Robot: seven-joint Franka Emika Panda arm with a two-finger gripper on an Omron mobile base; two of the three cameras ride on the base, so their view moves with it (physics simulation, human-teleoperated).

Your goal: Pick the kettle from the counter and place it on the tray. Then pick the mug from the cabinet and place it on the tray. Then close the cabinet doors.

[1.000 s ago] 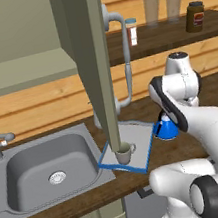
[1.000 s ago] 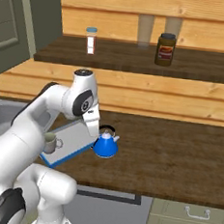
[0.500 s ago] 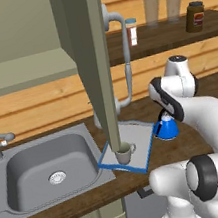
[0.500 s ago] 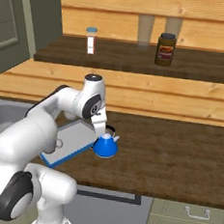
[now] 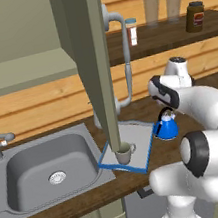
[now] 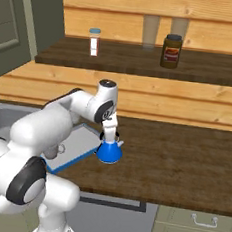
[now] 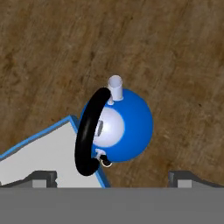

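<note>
- The kettle (image 7: 124, 127) stands upright on the counter (image 6: 184, 160), just beside the corner of the tray (image 5: 139, 141). From above, its base seems to touch or overlap the blue rim a little; you cannot be sure of this.
- The gripper (image 7: 111, 175) hangs directly over the kettle with the jaws spread wide, and it holds nothing. One finger tip (image 7: 41, 177) is over the tray, the other over bare wood.
- The kettle looks stiff and smooth, with a glossy cone body. I judge it is light, but the sloped sides will slip out of a pinch, so do not squeeze the body.
- Take it by the black arched handle (image 7: 87, 131), at the top of the arc. The handle is thin, so centre the jaws across it; in the hand view it runs almost straight toward the camera edge, and you may need to turn the wrist so the fingers come on both sides.
- Keep away from the small spout (image 7: 116, 87) and the pale lid (image 7: 109, 127).
- The mug (image 5: 124, 154) is already on the tray, near its front edge, so set the kettle on the free part behind it.
- The cabinet door (image 5: 96, 67) hangs open close to the tray; lift carefully near it.
</note>
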